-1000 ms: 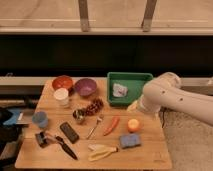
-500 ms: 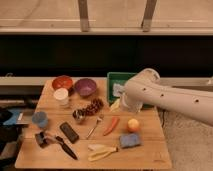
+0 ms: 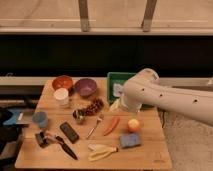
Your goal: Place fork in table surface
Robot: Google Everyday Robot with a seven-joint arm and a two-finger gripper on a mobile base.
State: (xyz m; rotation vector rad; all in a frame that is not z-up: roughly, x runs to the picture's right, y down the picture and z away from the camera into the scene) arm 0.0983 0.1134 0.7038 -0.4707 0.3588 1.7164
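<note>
Moved since the previous frames: white arm has swung leftward from the right edge of the scene and now lies across the right half and front rim of the green tray. All items on the surface sit where they were.

Pincer: at the low end of the arm, over the surface just in front of the tray's front-left corner, between the grapes and the orange. Spread wide, nothing pinched. Seen largely from behind the wrist, so little of it shows.

Fork: lying flat on the wooden surface, near the middle, slanted so that one end points up-right toward the grapes and the other down-left. It is apart from the pincer, below and to its left in the view. Carrot lies just beside it on the right at a similar slant, not touching as far as I can see. Black rectangular block lies to its left.

Other items noted:
- Orange bowl and purple bowl side by side along the far edge.
- White cup in front of the orange bowl.
- Blue cup near the left edge.
- Black-handled knife front left.
- Yellow bananas at the front, with a blue sponge just to their right.
- Something white lies in the tray's left part.
</note>
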